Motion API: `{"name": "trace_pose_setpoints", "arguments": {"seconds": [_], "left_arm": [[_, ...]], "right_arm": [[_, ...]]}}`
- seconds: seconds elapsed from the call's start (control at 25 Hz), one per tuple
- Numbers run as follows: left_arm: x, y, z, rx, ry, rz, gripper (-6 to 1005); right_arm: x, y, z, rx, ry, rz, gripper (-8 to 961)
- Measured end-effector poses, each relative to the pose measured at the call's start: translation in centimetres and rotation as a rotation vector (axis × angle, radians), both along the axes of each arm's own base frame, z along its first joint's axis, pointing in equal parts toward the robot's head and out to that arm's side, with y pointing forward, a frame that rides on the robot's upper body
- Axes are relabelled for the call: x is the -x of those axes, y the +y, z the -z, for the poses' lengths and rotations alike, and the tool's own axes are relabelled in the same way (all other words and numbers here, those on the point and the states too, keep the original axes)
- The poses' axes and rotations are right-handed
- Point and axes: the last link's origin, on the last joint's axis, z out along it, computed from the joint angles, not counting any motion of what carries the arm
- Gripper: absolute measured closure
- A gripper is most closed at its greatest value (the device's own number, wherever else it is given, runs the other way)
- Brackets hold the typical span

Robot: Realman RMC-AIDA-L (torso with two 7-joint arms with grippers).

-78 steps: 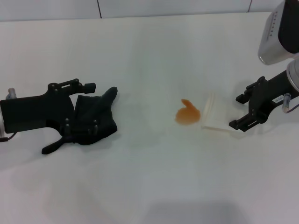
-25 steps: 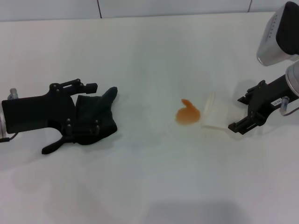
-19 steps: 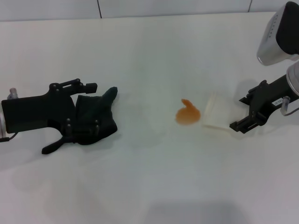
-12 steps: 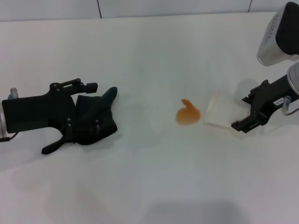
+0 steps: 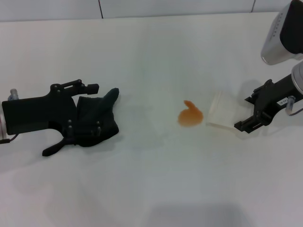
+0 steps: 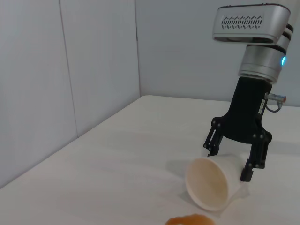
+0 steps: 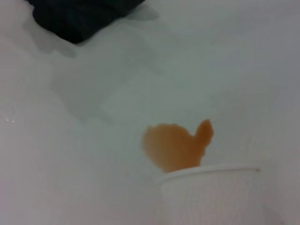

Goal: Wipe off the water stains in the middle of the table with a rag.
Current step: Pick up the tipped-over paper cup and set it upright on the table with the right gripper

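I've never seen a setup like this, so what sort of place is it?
Probably a robot test bench rather than a home: a plain white table backed by bare grey wall panels, with only a dark rag, a tipped paper cup and a small orange spill.

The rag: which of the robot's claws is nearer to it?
Left. The left claw is above the rag, fingers open. The right claw is far across the table, by the cup.

You have a white paper cup point(image 5: 221, 111) lying tipped on its side, its open mouth turned toward the middle. Behind it stand pale grey wall panels point(image 6: 93, 70), split by thin vertical seams.
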Motion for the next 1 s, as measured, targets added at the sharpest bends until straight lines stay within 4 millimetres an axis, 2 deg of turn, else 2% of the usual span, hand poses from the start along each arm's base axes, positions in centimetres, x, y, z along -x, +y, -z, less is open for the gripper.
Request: {"name": "trace_pose_setpoints", "arguments": {"seconds": [0.28,0.48,0.76,1.0], "left_arm": [[0.0,0.0,0.0,0.000,0.000,0.000,110],[0.0,0.0,-0.1,-0.002,0.001,-0.001,110],[0.1,0.1,-0.4,-0.017,-0.015,-0.012,109],[-0.1,0.2,-0.6,-0.027,-0.031,-0.008,109]], "right_arm": [[0.2,-0.1,-0.2,-0.001,0.008,0.001,223],[0.1,0.0,-1.6,-0.059,0.042,0.012,257],[-1.4,-0.4,-3.2,-0.140,0.141,0.037,286],[-3.4,-1.5,-3.5,-0.188,0.299,0.050,291]]}}
